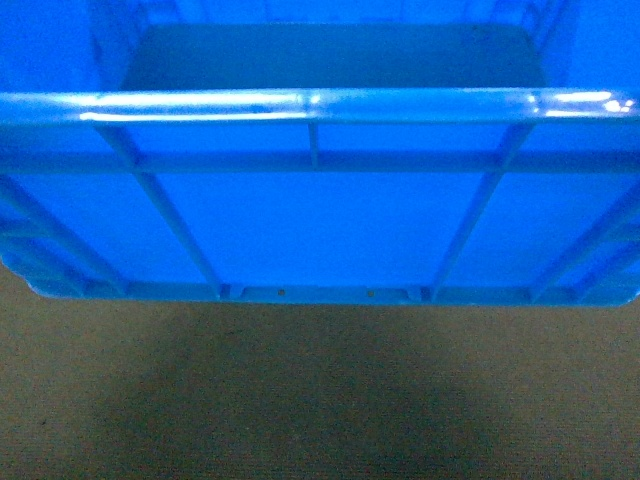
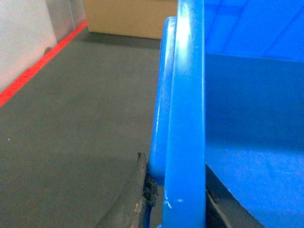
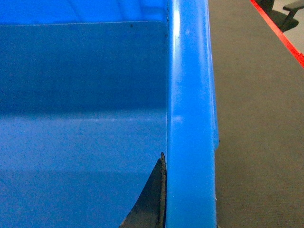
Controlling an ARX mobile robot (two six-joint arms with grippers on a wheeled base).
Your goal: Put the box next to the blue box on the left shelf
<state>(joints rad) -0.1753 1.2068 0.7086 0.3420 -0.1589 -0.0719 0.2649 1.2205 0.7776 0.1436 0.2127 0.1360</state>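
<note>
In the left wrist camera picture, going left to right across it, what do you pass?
Pale wall → red floor line → grey floor → dark worn gripper finger → thick rim of the bright-blue plastic crate → the crate's blue inside.

Glossy smooth blue plastic box (image 1: pixel 320 215), matt rough grey floor (image 1: pixel 320 400), worn black pincer pad (image 2: pixel 137 199)

No text, label, brand or number can be read on anything here.

Grey-brown carpet floor (image 1: pixel 320 400) beneath the blue crate (image 1: pixel 320 220). Red floor line (image 2: pixel 35 69) left of the crate. Cardboard box (image 2: pixel 130 18) beyond the crate.
</note>
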